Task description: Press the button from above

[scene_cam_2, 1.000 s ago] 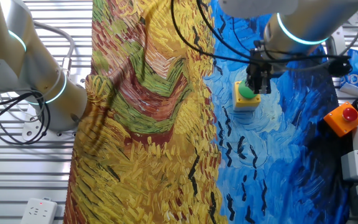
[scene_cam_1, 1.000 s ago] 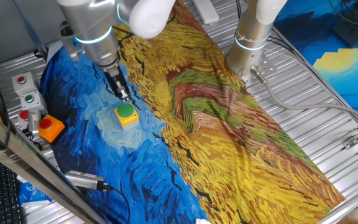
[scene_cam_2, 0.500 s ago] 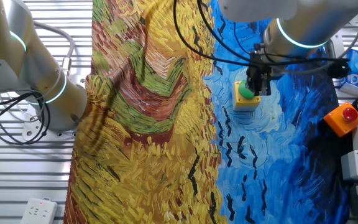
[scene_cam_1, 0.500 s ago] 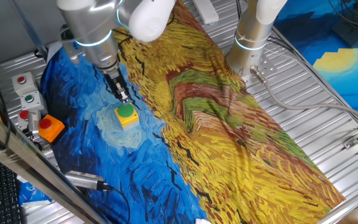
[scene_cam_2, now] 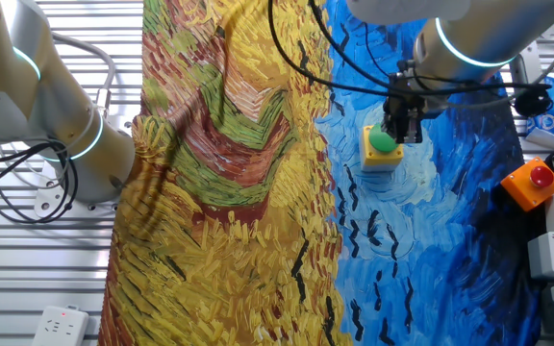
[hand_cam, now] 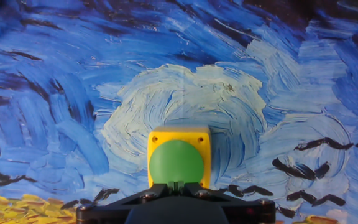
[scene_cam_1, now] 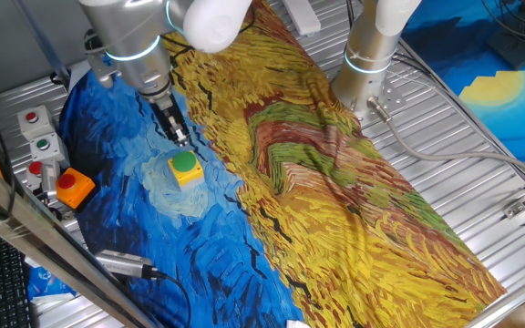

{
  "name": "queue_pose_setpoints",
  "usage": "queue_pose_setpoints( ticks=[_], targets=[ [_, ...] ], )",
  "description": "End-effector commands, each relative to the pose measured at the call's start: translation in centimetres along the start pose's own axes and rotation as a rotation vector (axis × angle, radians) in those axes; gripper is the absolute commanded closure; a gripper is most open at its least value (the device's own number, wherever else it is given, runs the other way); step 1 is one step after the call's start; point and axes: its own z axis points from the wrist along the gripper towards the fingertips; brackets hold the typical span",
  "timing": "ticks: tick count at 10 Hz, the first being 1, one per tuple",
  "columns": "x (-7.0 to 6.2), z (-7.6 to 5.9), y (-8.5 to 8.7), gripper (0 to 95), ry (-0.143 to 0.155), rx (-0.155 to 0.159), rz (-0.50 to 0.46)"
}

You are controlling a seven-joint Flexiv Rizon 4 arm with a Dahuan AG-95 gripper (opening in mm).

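The green round button [scene_cam_1: 184,162] sits on its small yellow box [scene_cam_1: 190,177] on the blue part of the painted cloth. My gripper [scene_cam_1: 181,139] hangs just above the button's far edge, with a small gap to the cap. In the other fixed view the gripper [scene_cam_2: 396,132] overlaps the top right of the button [scene_cam_2: 381,142]. In the hand view the button [hand_cam: 176,163] fills the lower middle and the gripper [hand_cam: 178,184] shows at the bottom edge. Its fingertips are touching each other, shut and empty.
A red button on an orange box [scene_cam_1: 71,187] and grey boxes with small red and green buttons [scene_cam_1: 39,146] stand at the table's edge beyond the cloth. A second arm's base [scene_cam_1: 367,64] stands on the yellow side. A cylindrical tool [scene_cam_1: 126,265] lies near the front.
The gripper has risen slightly above the button over the last second. The button and box have not moved.
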Motion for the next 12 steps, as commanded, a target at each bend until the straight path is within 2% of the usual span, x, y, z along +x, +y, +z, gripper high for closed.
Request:
queue_pose_setpoints(
  ticks=[1,2,4,5,6,8,11,12],
  targets=[
    [0.1,0.4,-0.1,95.0,0.000,0.005,0.000],
    [0.1,1.1,-0.2,95.0,-0.002,0.008,0.003],
    [0.1,1.1,-0.2,95.0,-0.002,0.004,-0.007],
    [0.5,0.5,-0.1,95.0,-0.006,0.002,-0.022],
    [0.9,-0.7,0.1,95.0,-0.019,0.001,-0.034],
    [1.2,-2.7,0.6,95.0,-0.024,0.000,-0.010],
    [1.1,-2.1,0.4,95.0,-0.032,0.009,0.006],
    [1.0,-1.3,0.2,95.0,-0.036,0.013,0.004]
  ],
)
